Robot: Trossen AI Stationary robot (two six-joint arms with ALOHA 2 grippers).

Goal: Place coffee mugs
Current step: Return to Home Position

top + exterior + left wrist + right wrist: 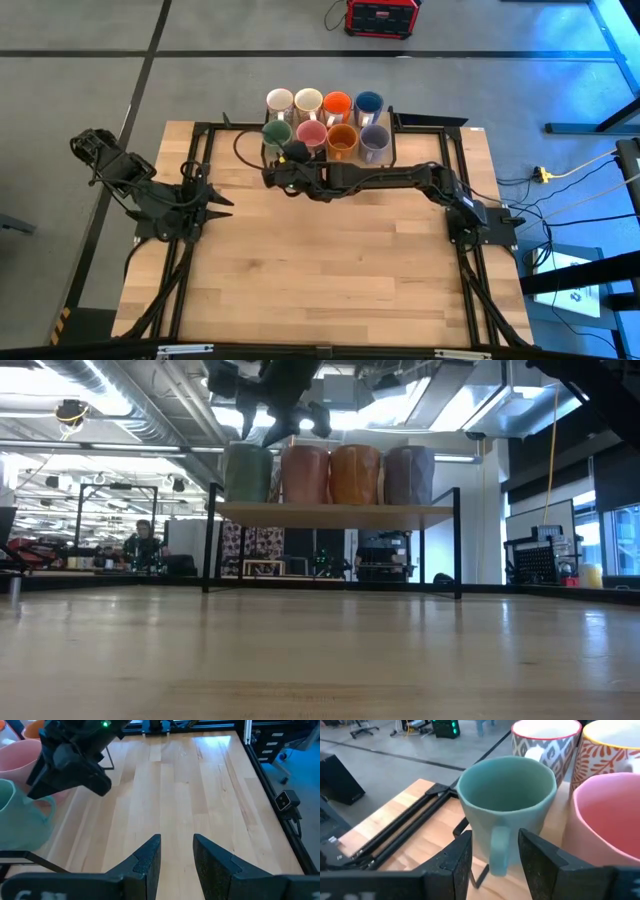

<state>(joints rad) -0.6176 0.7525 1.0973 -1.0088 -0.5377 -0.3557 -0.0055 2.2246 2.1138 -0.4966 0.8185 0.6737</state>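
Shelf: We see a black-framed wooden shelf (335, 512) at the top centre of the table (330, 270) in the high view. It carries all eight mugs, upright, in two rows of four.
Back row: From left to right in the high view we count the first white mug (279, 101), the second white mug (308, 101), the bright orange mug (337, 103) and the blue mug (369, 102).
Front row: In the same order stand the green mug (277, 132), the pink mug (311, 134), the amber mug (342, 138) and the lavender mug (374, 138), each close beside the next.
Right gripper: The right gripper (292, 152) sits just below the green mug in the high view, at the end of an arm stretched across from the table's right edge. Its fingers are spread and released. In the right wrist view the green mug's handle shows in the gap between them and touches neither finger. In the low view the gripper hangs at the top of the frame, above the green and pink mugs.
Left gripper: The left gripper (176, 842) is at the left centre of the high view, over bare wood and well apart from the shelf. Its fingers stand slightly apart and grasp nothing.
Room: We see a person (143, 545) at the far left of the low view, beyond the table, and a red box (382, 15) on the floor at the top of the high view.
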